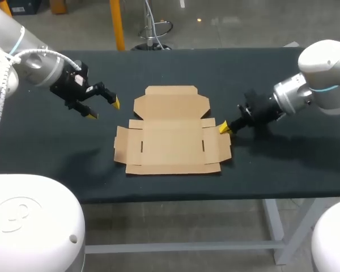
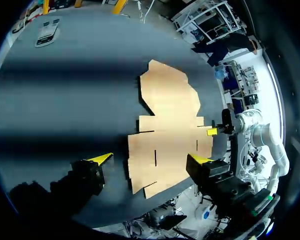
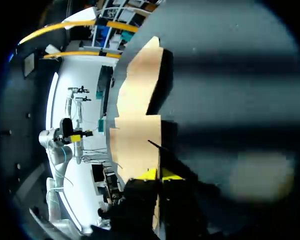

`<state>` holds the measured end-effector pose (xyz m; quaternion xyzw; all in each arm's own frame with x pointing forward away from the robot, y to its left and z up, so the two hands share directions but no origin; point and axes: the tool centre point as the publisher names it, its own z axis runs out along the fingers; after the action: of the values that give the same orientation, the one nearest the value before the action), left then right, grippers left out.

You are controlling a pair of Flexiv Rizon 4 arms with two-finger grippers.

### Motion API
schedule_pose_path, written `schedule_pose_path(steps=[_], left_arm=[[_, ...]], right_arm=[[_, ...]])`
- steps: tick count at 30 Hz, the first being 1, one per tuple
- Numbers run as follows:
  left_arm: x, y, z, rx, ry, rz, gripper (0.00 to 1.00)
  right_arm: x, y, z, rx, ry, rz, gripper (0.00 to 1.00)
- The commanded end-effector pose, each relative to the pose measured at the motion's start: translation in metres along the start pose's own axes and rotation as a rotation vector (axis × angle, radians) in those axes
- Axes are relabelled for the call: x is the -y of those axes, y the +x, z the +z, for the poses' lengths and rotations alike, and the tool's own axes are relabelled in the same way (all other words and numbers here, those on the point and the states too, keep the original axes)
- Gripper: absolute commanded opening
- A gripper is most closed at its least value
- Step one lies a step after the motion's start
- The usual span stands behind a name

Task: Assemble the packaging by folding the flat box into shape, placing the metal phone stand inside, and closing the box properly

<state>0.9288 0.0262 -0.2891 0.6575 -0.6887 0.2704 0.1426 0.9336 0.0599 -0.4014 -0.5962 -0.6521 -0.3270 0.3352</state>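
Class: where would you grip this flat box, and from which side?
Pinch the box by its right flap, coming in low from the right: flat on the table, only its thin outer edges offer two faces, and the right gripper is nearest.

box (image 1: 171,137) on table (image 1: 56,141) | left hand (image 1: 105,110) apart, left | right hand (image 1: 224,128) at right flap

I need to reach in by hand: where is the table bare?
Bare table behind the flat box up to the far edge, and along the front edge. Crowded at the box's sides: left hand hovers open beside it, right hand pinches its right flap.
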Motion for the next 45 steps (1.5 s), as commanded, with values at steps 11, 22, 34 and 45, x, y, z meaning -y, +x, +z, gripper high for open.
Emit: schedule_pose_path(steps=[11, 22, 34, 45], left_arm=[[0.000, -0.003, 0.001, -0.001, -0.007, -0.007, 1.00], [0.002, -0.002, 0.001, 0.000, -0.008, -0.006, 1.00], [0.001, 0.003, -0.003, 0.051, 0.045, 0.004, 1.00], [0.006, -0.007, 0.001, 0.068, 0.057, -0.006, 0.30]], right_arm=[[-0.002, -0.001, 0.001, -0.010, 0.034, -0.004, 0.00], [-0.003, 0.001, -0.001, -0.015, 0.068, -0.014, 1.00], [-0.005, 0.004, -0.066, 0.042, 0.001, -0.073, 1.00], [-0.033, 0.011, -0.123, 0.142, -0.071, -0.186, 1.00]])
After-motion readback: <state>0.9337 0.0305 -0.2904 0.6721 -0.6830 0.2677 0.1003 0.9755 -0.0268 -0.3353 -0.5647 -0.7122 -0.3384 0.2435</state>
